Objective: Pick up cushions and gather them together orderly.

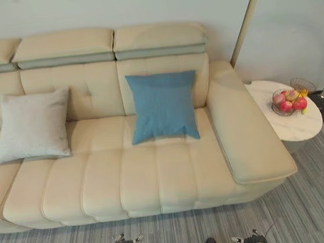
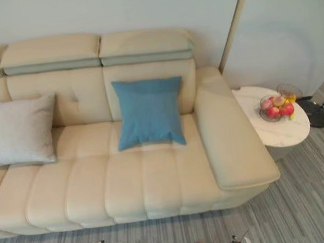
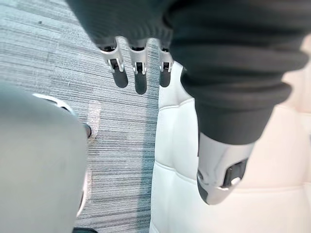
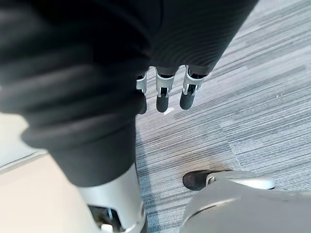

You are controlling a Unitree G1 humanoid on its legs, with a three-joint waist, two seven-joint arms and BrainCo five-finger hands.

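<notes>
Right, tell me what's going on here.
Nothing is being handled yet. A light grey square fabric cushion and a blue square fabric cushion lean against the backrest of the cream leather sofa, set apart from each other. The robot's left hand and right hand hang low over the grey striped carpet in front of the sofa, fingers straight and holding nothing.

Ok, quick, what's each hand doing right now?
Left hand: open, holding nothing.
Right hand: open, holding nothing.
</notes>
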